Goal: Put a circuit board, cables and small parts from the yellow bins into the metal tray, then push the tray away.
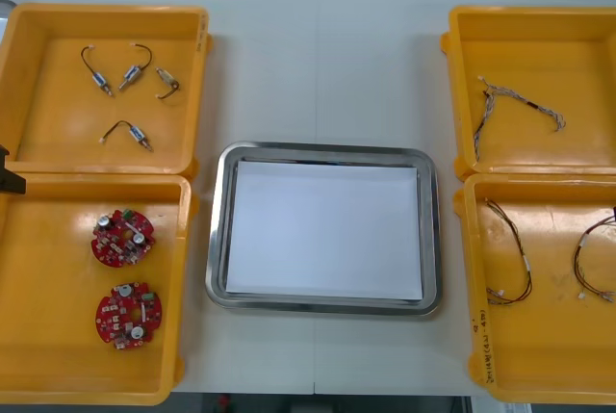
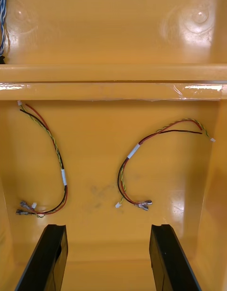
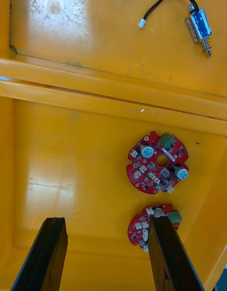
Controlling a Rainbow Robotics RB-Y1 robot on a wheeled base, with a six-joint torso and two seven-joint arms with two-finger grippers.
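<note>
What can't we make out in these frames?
- Left wrist view: nearer circuit board partly hidden behind a finger of the open left gripper.
- Front view: red and yellow cable in right near bin cut off by picture edge.
- Right wrist view: blue and white cable cut off at edge, beyond the open right gripper.

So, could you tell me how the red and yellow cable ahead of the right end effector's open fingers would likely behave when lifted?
Probably floppy: the cable lies in a loose curve, so its ends would likely dangle. It looks thin and light, so it could slip from the right end effector unless pinched squarely.
</note>
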